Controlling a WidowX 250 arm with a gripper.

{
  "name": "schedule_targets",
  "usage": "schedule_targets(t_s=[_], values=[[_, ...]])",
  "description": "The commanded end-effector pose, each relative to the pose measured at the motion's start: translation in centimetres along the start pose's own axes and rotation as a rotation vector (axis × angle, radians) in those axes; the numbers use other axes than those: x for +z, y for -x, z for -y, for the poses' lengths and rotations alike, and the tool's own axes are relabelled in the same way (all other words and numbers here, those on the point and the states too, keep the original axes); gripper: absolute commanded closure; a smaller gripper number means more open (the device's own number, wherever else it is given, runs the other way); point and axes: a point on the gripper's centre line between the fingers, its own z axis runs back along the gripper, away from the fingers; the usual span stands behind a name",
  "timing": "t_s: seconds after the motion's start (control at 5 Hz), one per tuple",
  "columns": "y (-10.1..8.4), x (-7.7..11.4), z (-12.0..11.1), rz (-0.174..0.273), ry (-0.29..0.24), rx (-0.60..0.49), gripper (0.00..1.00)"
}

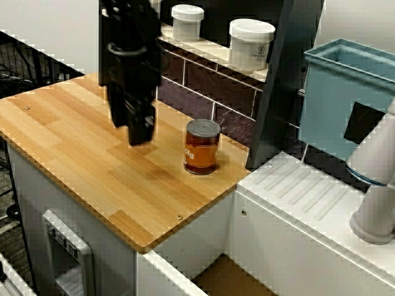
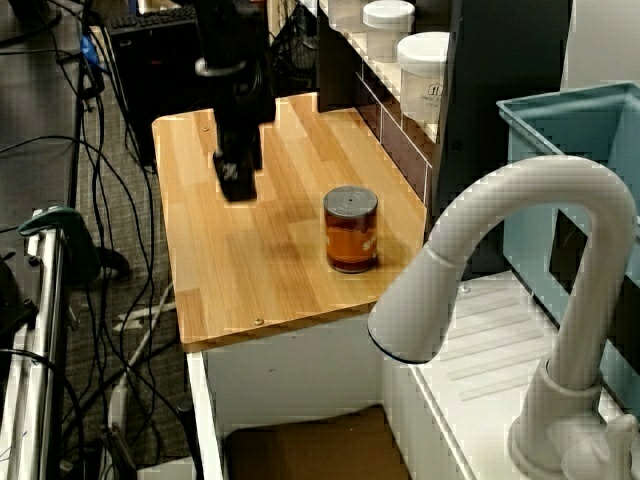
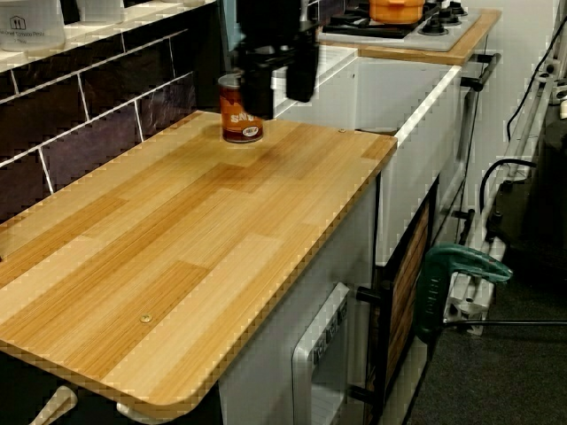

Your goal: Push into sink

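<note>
An orange-labelled can (image 1: 202, 147) with a grey lid stands upright on the wooden counter (image 1: 74, 142), near its right back corner. It also shows in the side view (image 2: 351, 230) and the counter-level view (image 3: 232, 119). My black gripper (image 1: 141, 132) hangs just above the counter, to the left of the can and apart from it. In the counter-level view its two fingers (image 3: 257, 88) stand apart, so the gripper (image 3: 280, 88) is open and empty. The sink (image 1: 234, 280), white-walled with a brown floor, lies below the counter's right edge; it also shows in the side view (image 2: 300, 450).
A white ribbed draining board (image 1: 308, 197), a teal bin (image 1: 345, 98) and a white faucet (image 2: 520, 260) are right of the counter. A dark post (image 1: 278, 86) stands just behind the can. White jars (image 1: 251, 43) sit on the tiled ledge.
</note>
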Motion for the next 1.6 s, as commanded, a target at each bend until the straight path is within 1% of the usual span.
schedule_targets(t_s=[0.0, 0.2, 0.4, 0.6, 0.8, 1.0, 1.2, 1.4], values=[[-4.0, 1.1, -6.3, 0.147, -0.157, 0.113, 0.00], [-5.2, 1.1, -7.8, 0.188, -0.217, 0.111, 0.00], [-5.9, 0.3, -7.4, 0.187, -0.242, 0.086, 0.00], [-6.3, -0.6, -5.8, 0.190, -0.209, 0.085, 0.00], [-7.0, -1.9, -4.6, 0.205, -0.218, 0.132, 0.00], [-8.1, -2.6, -4.0, 0.221, -0.188, 0.177, 0.00], [-9.6, -3.6, -3.0, 0.198, -0.198, 0.175, 0.00], [-9.8, -3.7, -1.7, 0.179, -0.178, 0.146, 0.00]])
